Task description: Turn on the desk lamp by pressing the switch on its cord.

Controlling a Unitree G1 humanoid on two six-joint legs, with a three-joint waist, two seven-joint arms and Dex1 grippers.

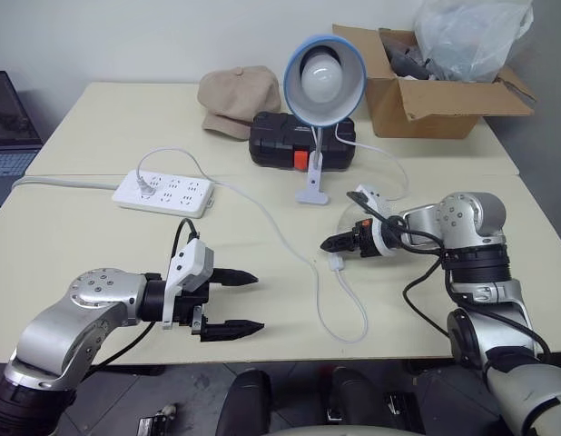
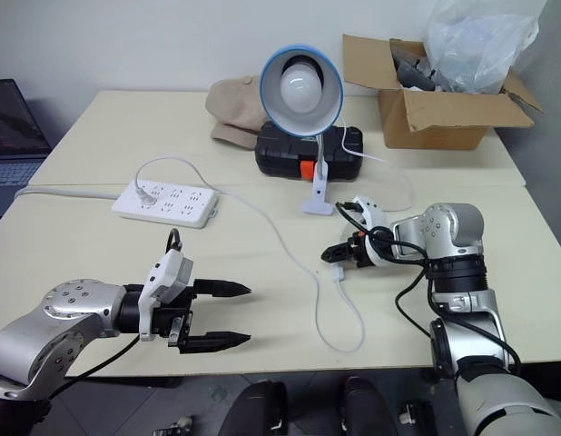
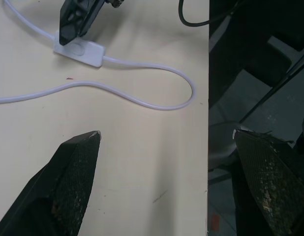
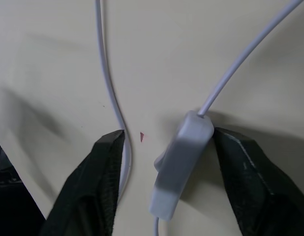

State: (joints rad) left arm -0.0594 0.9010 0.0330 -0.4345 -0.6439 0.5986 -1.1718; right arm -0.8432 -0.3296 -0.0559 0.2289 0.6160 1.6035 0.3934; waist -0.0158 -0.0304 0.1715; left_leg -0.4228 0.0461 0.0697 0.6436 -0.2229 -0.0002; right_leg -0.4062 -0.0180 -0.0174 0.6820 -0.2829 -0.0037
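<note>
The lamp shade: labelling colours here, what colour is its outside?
Light blue lamp shade, clearest in the left eye view.

From the head views I cannot tell whether the right gripper (image 1: 328, 243) touches the small white oblong inline switch (image 4: 179, 164); its fingertips appear right next to it there. In the right wrist view the switch's rocker face is turned away, and one black finger (image 4: 95, 189) overlaps the thin white cord (image 4: 108, 83). The dark laptop (image 1: 10, 127) is cut by the picture's edge. Contents of the brown cardboard box (image 1: 435, 95) stay hidden under crumpled clear plastic (image 1: 467, 36). The beige cap (image 1: 237, 98) is partly hidden behind the black plastic case (image 1: 280, 141).
</note>
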